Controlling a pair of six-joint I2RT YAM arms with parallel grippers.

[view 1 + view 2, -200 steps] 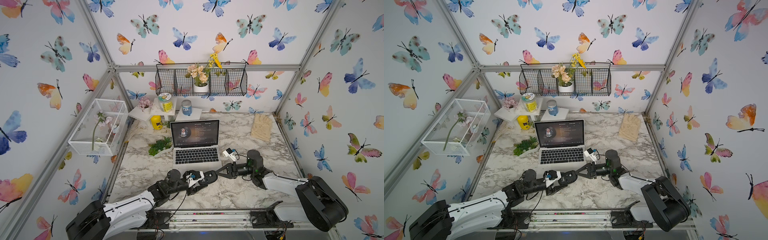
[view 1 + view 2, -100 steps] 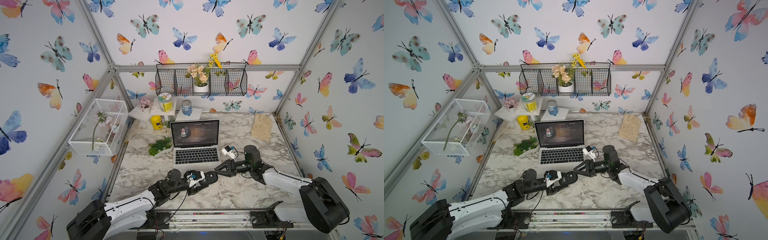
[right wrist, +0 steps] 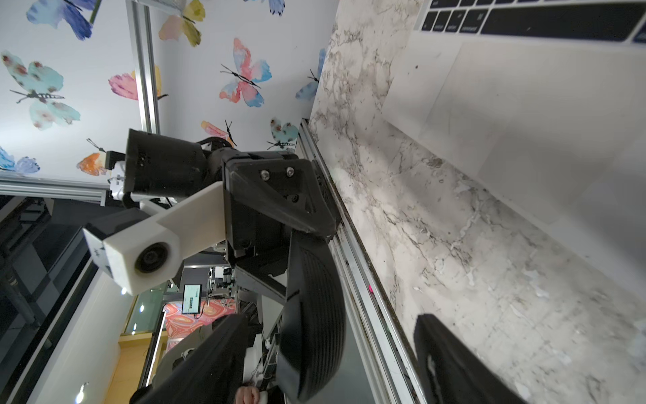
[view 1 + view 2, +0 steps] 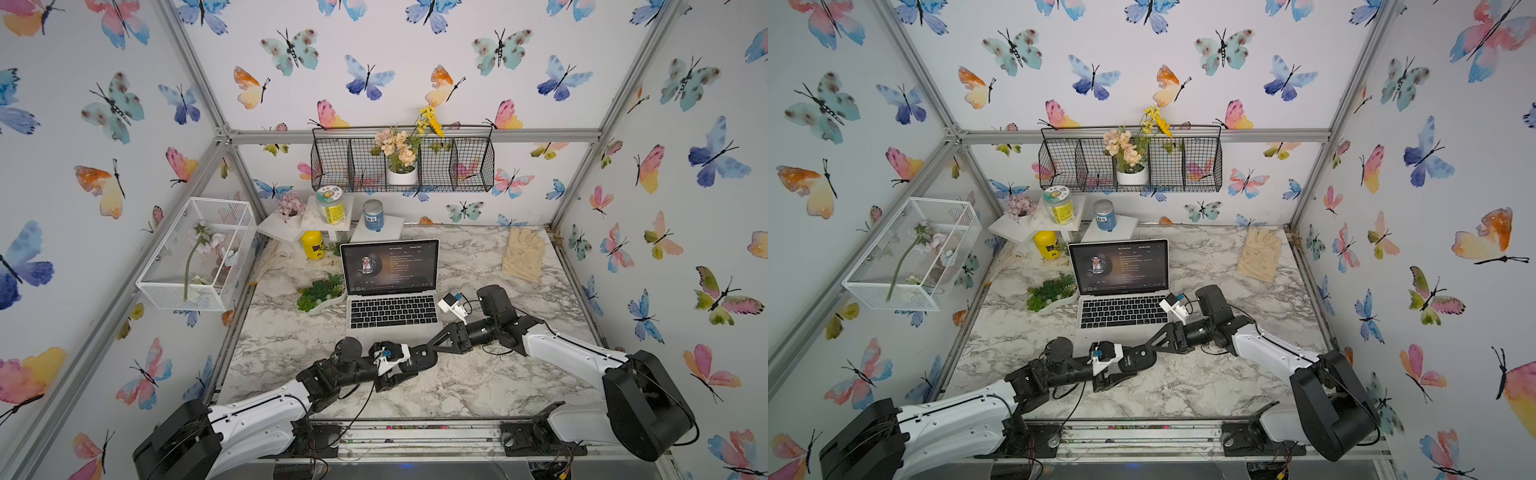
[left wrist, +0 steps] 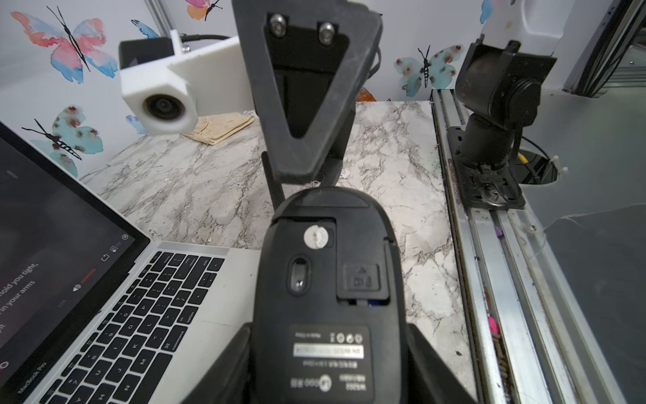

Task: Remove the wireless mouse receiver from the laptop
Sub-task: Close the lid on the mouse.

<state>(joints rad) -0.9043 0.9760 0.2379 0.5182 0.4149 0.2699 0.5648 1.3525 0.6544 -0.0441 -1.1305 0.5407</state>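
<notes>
1. The laptop (image 4: 390, 299) stands open mid-bench (image 4: 478, 386), at 12 o'clock from both tools.
2. The left tool (image 4: 399, 368) grips a black mouse (image 5: 328, 280), underside up.
3. The right tool (image 4: 430, 349) has its jaws spread wide and sits at the mouse's tip, at 2 o'clock.
4. Wireless mouse receiver: too small to find.

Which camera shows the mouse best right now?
The left wrist view: the mouse fills the frame, underside and label facing the camera, held in the left gripper. The right wrist view shows it only side-on. In both top views it is a small dark shape.
</notes>
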